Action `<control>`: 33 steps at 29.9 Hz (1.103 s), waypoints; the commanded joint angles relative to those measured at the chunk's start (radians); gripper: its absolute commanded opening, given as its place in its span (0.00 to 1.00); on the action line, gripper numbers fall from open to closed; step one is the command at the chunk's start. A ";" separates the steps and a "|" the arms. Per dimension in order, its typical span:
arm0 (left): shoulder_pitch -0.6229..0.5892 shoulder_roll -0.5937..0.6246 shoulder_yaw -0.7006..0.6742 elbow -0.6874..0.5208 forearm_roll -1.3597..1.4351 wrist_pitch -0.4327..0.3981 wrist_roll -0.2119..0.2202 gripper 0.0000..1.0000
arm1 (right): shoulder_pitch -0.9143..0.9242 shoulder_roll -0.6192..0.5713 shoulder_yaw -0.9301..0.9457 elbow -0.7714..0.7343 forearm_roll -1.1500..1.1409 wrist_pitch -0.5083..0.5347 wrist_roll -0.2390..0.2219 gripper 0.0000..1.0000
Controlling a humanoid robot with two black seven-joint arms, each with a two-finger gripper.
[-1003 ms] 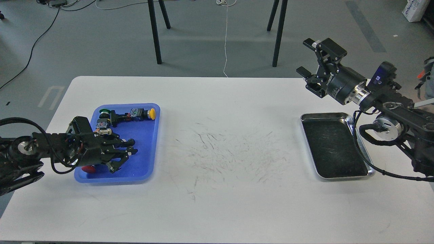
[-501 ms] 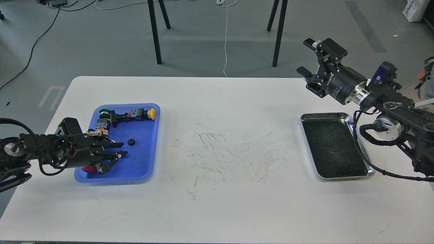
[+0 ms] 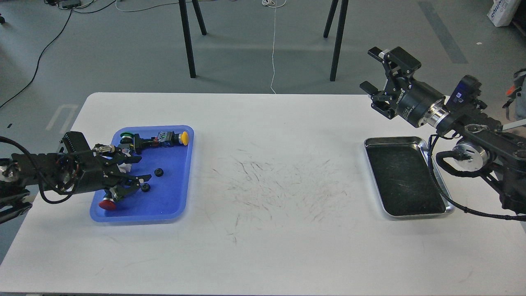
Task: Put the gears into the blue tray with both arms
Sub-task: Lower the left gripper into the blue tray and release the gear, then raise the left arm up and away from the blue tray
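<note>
The blue tray [image 3: 172, 203] lies on the left of the white table. Two small black gears rest on its floor: one gear [image 3: 159, 172] near the middle, another gear [image 3: 145, 187] just by my left fingertips. My left gripper [image 3: 133, 174] reaches in over the tray's left rim, open, with nothing between its fingers. My right gripper [image 3: 372, 70] is held high over the table's far right corner, open and empty.
The tray also holds a yellow-capped button assembly [image 3: 164, 137], a green-capped part [image 3: 125, 135] and a red cap [image 3: 107, 204]. A silver metal tray with black lining [image 3: 402, 181] sits at the right, under my right arm. Chair legs stand beyond the table.
My left gripper has drawn back to the left across the blue tray. Two gears that it covered a second ago now lie in the open on the tray floor. The right arm has not moved.
</note>
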 commanded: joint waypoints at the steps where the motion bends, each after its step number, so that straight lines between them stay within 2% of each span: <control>1: -0.006 -0.002 -0.027 0.001 -0.022 -0.002 0.000 0.61 | 0.003 -0.004 0.000 -0.001 0.000 0.000 0.000 0.99; 10: -0.005 -0.007 -0.061 0.006 -0.253 -0.011 0.000 0.72 | -0.010 -0.016 -0.001 -0.015 0.000 -0.008 0.000 0.99; 17: -0.015 -0.067 -0.087 0.008 -0.487 -0.021 0.000 0.81 | -0.055 -0.015 0.000 -0.038 0.000 -0.011 0.000 0.99; 21: -0.025 -0.070 -0.111 0.008 -0.562 -0.081 0.000 0.82 | -0.072 -0.016 0.002 -0.039 0.000 -0.011 0.000 0.99; 27: -0.011 -0.073 -0.263 0.008 -0.686 -0.193 0.000 0.88 | -0.076 -0.021 0.002 -0.039 0.000 -0.013 0.000 0.99; 33: -0.005 -0.113 -0.354 0.012 -0.807 -0.275 0.000 0.94 | -0.082 -0.021 0.003 -0.039 0.002 -0.031 0.000 0.99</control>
